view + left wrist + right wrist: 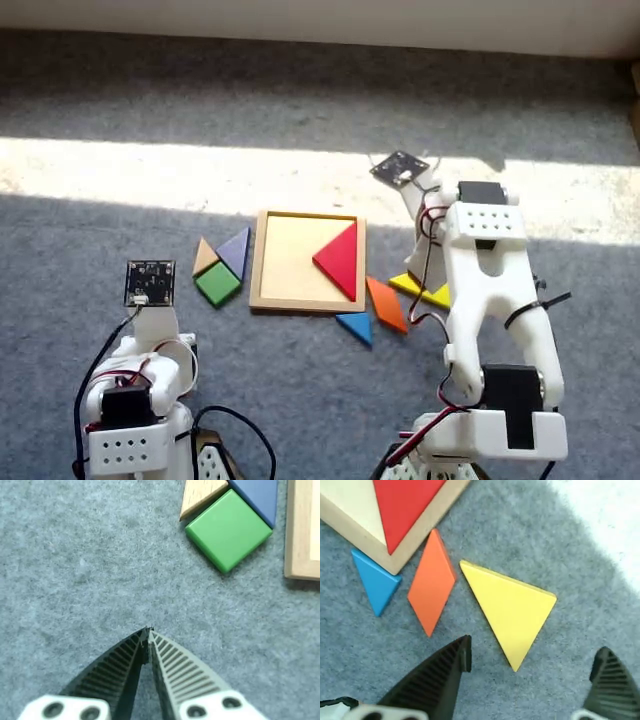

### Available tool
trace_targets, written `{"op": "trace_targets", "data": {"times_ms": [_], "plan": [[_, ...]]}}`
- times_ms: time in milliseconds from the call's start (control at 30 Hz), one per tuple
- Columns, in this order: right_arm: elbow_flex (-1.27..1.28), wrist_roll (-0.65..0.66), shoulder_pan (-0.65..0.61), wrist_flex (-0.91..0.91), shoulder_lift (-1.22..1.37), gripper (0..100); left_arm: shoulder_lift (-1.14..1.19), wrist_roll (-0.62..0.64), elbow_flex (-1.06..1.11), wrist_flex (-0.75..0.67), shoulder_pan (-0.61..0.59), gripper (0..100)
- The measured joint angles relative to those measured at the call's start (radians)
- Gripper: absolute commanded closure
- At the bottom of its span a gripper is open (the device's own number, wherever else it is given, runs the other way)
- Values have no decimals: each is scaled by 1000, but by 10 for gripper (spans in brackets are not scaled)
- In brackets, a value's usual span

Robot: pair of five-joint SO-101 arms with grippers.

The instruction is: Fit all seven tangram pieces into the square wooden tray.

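The right gripper (pixel 534 655) hangs with its jaws spread wide, low over the large yellow wooden triangle (pixel 512 612). One sharp corner of that triangle points into the gap between the jaws, and the rest lies just ahead of the fingertips.

The step in hand looks like picking up this piece. To do it well, the jaws should move forward and come down astride the triangle's narrower part. They need to press down into the grey carpet (pixel 560 540) to catch the thin edges, and the finger nearer the tray must keep off the neighbouring piece.

The yellow triangle lies outside the square wooden tray (pixel 427 527), off the corner that holds the large red triangle (pixel 405 505). An orange parallelogram (pixel 431 595) lies between it and the tray. A small blue triangle (pixel 374 580) sits at that same tray corner.

The left gripper (pixel 149 632) is closed tip to tip over bare carpet. A green square (pixel 229 530), a plain wood triangle (pixel 200 495) and a violet-blue triangle (pixel 257 497) are clustered just beside the tray's opposite edge.
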Motion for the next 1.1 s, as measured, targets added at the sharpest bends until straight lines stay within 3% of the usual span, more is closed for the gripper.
{"op": "trace_targets", "data": {"times_ms": [200, 533, 1100], "plan": [[0, 25, 0, -63, 203, 587, 0, 0, 0, 0, 0, 994], [0, 126, -20, -78, 318, 588, 0, 0, 0, 0, 0, 994], [-21, 153, -18, -121, 334, 588, 0, 0, 0, 0, 0, 994]]}}
